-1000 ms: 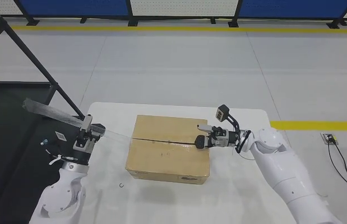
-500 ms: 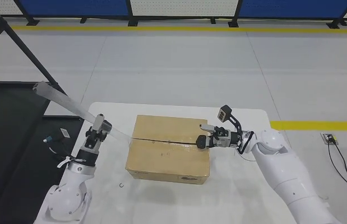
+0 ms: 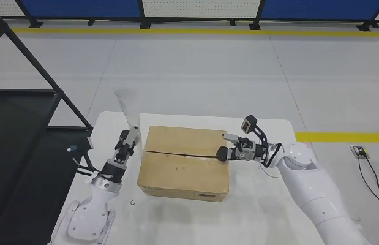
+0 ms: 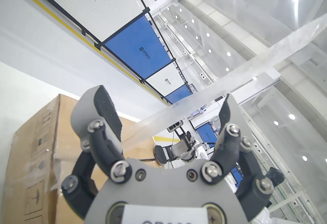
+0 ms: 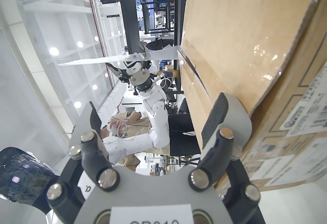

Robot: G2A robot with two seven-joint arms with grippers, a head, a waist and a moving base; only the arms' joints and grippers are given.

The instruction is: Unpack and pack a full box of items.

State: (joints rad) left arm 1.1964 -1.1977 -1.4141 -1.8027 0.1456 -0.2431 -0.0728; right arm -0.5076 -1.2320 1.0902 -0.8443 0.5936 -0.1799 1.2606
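A brown cardboard box (image 3: 183, 162) stands in the middle of the white table (image 3: 256, 208), its top flaps closed along a central seam. A long clear tape strip (image 4: 230, 77) is peeled off that seam and still joins the box (image 4: 30, 148) at one end. My left gripper (image 3: 129, 139) sits just off the box's left end, open, and the strip lies across its fingertips (image 4: 226, 107). My right gripper (image 3: 225, 153) is at the box's right end, open, with one finger (image 5: 217, 117) resting against the top edge of the box (image 5: 242, 31).
A black metal frame (image 3: 30, 67) stands beside the table on the left. A small dark ring (image 3: 133, 203) lies on the table in front of the box's left corner. Bare table lies to the right and in front of the box.
My left arm has swung in from the table's left edge towards the box. The loose tape strip has turned from pointing left to pointing away. The right gripper has hardly moved.
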